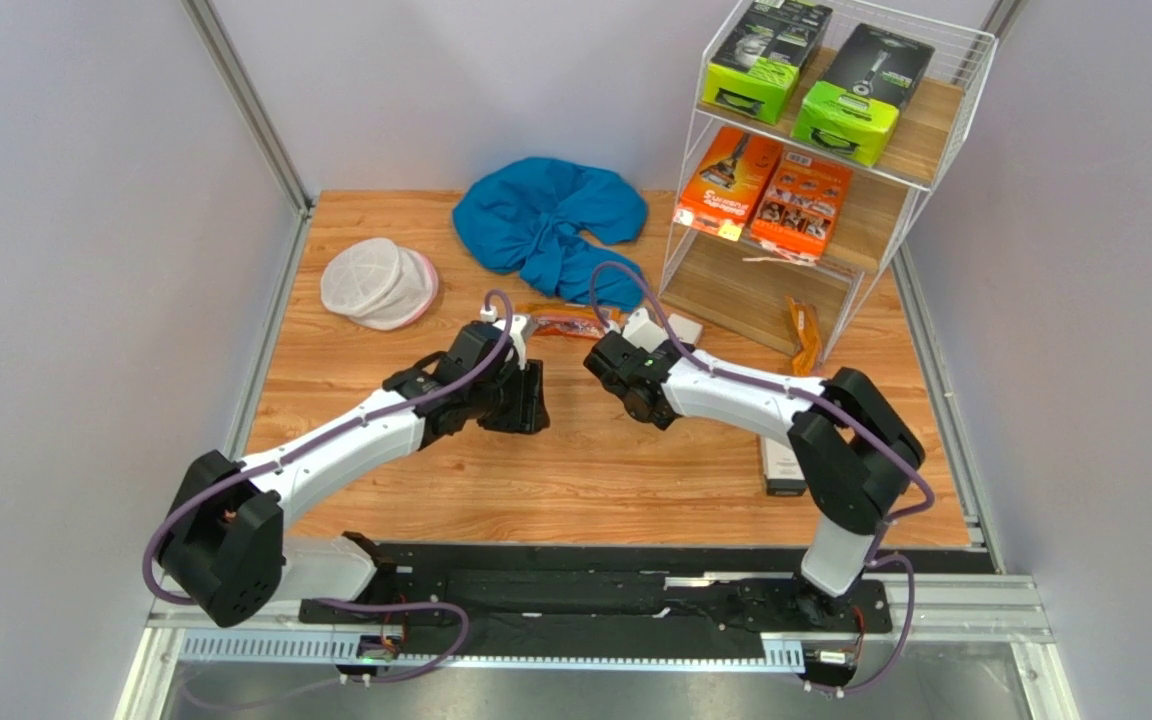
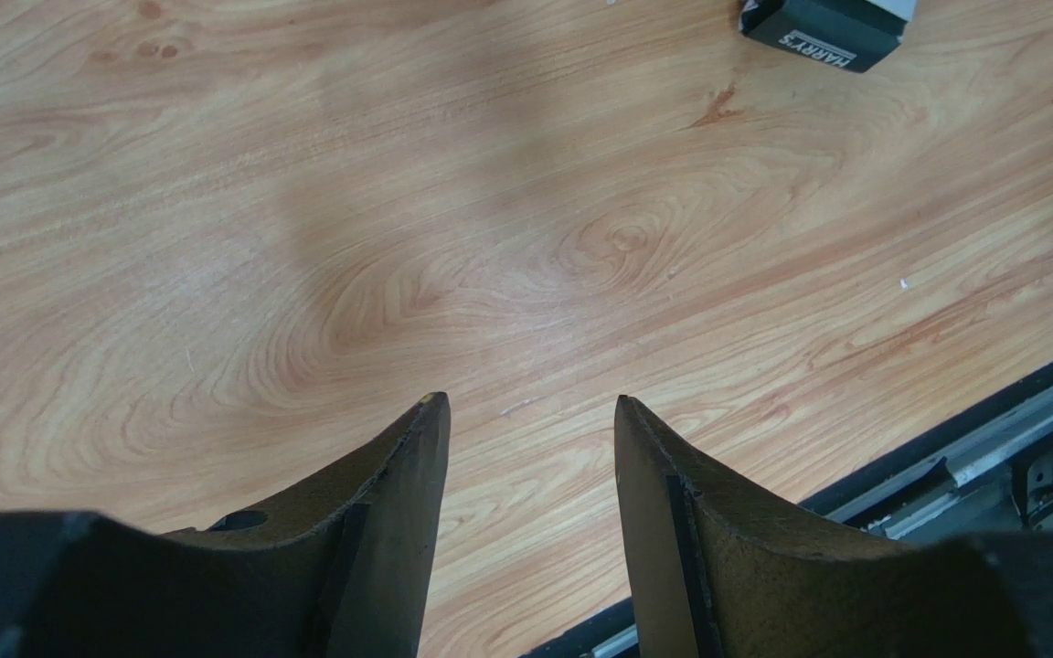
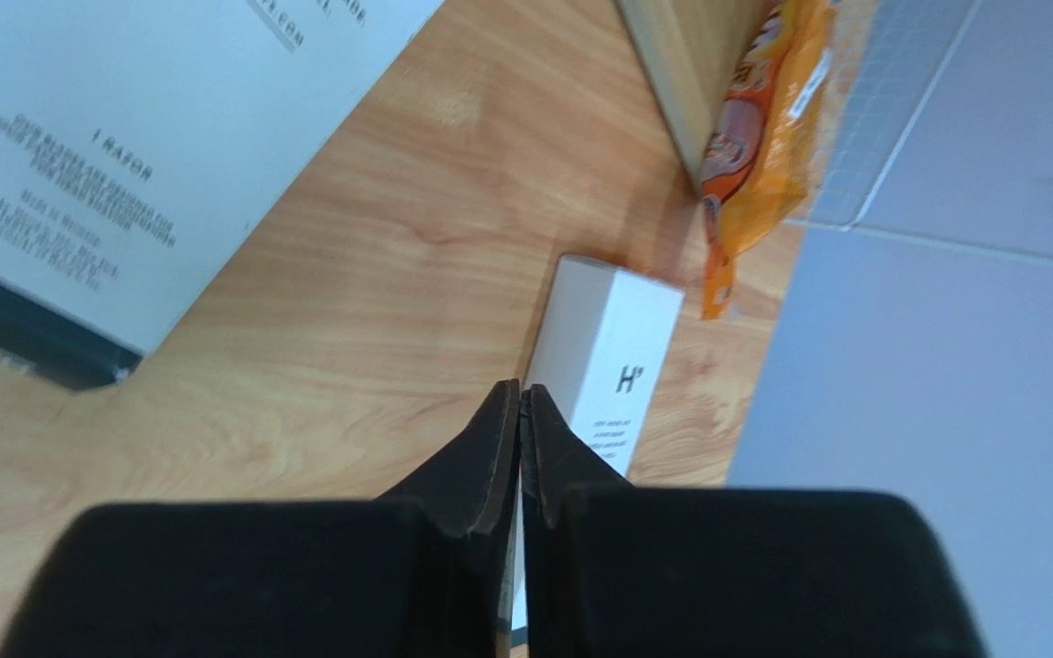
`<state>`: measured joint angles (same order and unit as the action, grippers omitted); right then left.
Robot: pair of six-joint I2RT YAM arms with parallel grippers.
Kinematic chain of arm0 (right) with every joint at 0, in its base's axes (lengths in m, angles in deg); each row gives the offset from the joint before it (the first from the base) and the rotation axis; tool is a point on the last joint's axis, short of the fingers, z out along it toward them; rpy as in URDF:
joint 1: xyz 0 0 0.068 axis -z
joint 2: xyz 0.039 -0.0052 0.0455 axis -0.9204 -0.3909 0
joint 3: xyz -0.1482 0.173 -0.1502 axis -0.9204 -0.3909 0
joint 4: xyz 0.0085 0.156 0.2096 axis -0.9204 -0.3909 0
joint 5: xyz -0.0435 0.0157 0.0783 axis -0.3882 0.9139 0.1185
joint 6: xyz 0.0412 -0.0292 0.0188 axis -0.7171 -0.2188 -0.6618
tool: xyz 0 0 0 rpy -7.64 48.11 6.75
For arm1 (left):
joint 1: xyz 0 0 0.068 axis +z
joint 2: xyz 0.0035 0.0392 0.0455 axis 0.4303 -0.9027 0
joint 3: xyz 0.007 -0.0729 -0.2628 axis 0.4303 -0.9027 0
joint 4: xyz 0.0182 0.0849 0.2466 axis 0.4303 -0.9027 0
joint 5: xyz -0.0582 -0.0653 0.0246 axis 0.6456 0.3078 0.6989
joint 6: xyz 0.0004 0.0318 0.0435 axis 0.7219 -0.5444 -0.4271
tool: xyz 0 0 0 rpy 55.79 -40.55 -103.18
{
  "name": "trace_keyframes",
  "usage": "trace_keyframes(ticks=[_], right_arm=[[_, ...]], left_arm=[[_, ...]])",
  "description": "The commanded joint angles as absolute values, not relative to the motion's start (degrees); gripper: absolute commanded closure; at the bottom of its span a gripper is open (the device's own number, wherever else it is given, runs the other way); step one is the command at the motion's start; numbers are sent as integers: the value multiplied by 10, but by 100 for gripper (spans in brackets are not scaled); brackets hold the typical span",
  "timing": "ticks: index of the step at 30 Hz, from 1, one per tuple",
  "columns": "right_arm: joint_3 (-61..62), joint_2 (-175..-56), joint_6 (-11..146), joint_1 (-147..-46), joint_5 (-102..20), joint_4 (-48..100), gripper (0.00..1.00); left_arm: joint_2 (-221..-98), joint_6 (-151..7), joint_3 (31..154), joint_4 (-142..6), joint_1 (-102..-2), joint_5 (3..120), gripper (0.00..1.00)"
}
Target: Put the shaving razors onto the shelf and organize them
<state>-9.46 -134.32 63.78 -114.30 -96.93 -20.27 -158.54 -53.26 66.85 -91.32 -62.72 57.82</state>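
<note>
1. At the far left of the table (image 1: 597, 488) you see a round white mesh pouch (image 1: 378, 282), well apart from both arms.
2. Your left gripper (image 2: 529, 405) hangs over bare wood, fingers spread apart, holding nothing.
3. Behind it lies a blue cloth (image 1: 549, 222), with a clear orange-trimmed bag (image 1: 564, 320) just in front of the cloth.
4. Your right gripper (image 3: 520, 391) has its fingers pressed together with nothing between them; a white razor box (image 1: 675, 326) lies just beside it.
5. A slim white box (image 1: 782, 465) lies by the right arm's elbow.
6. On the shelf (image 1: 958, 90), two lime-green boxes (image 1: 763, 57) sit on the top board and two orange cartons (image 1: 732, 180) on the middle board; an orange bag (image 1: 800, 333) lies against its front corner.
</note>
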Motion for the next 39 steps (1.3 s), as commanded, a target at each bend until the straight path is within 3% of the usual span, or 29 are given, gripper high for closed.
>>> trace_keyframes(ticks=[1, 6, 15, 39], right_arm=[[-51, -1389, 689, -1123, -1073, -194, 99], [-39, -1457, 739, -1088, -1093, -161, 100], [-52, -1475, 809, -1012, -1153, -117, 100], [26, -1572, 857, -885, -1133, -106, 100]], left_arm=[[-1550, -536, 652, -899, -618, 583, 44], [-1534, -536, 626, -898, -613, 590, 44], [-1507, -533, 584, -882, -608, 607, 44], [-1466, -526, 548, -870, -603, 636, 44]])
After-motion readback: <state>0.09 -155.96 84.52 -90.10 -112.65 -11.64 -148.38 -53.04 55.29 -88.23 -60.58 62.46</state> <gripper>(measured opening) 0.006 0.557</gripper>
